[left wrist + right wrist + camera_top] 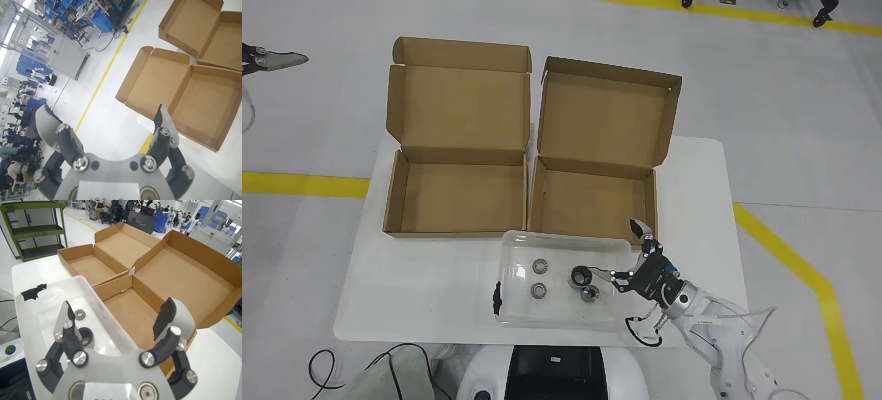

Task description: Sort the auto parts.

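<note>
Just inside one finger point(64, 321) of our widely spread right gripper point(117, 313) sits a bearing ring point(86, 335); the tub point(105, 311) wall crosses between the fingers.

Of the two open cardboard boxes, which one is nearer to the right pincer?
The box on the robot's right. The right pincer hovers open just in front of it, at the right end of the clear bin; the other box lies farther left.

Open from above into the left cardboard box point(457, 197) and right cardboard box point(592, 205); hemmed behind by raised lids point(604, 110). Inside the clear bin point(512, 306), cramped among bearings point(539, 265) mid-floor.
</note>
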